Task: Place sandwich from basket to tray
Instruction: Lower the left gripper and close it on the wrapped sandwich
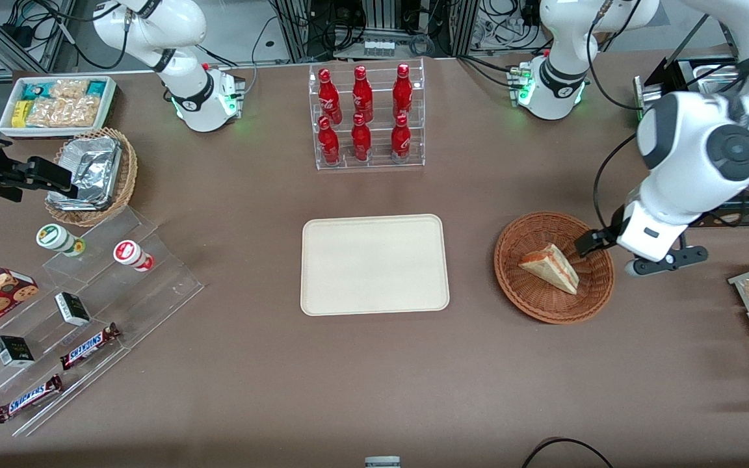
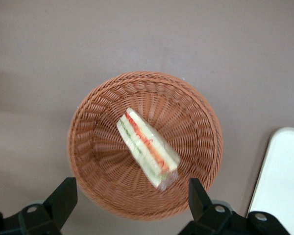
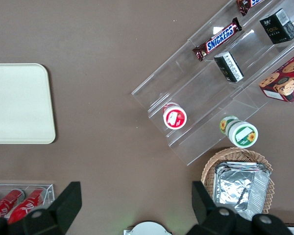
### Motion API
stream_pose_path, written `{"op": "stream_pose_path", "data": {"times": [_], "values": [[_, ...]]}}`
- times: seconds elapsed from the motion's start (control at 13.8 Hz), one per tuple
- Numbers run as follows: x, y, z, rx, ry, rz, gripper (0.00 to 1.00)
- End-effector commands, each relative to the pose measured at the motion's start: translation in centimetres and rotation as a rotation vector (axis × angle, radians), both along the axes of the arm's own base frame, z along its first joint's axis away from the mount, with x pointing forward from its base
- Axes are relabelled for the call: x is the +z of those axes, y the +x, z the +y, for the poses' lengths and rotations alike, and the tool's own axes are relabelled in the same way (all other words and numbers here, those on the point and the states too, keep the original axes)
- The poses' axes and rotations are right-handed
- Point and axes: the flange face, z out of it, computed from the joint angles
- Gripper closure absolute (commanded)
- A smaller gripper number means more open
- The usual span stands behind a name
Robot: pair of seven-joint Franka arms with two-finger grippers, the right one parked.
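The sandwich (image 1: 550,268) lay in the basket (image 1: 554,266), right of centre in the front view, beside the tray (image 1: 374,264). The gripper (image 2: 132,198) hung above the basket's edge, fingers spread, grasping nothing.

Robotics lab, cable-strewn equipment racks (image 1: 381,26), mock shop display, cola bottles (image 1: 363,117)
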Motion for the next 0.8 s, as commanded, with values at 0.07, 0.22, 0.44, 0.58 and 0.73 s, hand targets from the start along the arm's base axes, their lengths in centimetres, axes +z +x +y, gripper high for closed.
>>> {"op": "stream_pose_path", "data": {"times": [0.07,0.22,0.44,0.58,0.73], "values": [[-3.8,-2.7,0.0,0.260,-0.022,-0.052,0.00],[-5.8,-3.1,-2.1,0.375,-0.040,-0.058,0.00],[-8.4,-4.1,-3.6,0.540,-0.074,-0.092,0.00],[-9.9,-5.2,-3.5,0.583,-0.071,-0.080,0.00],[-11.0,-5.8,-3.3,0.639,-0.087,-0.097,0.00]]}}
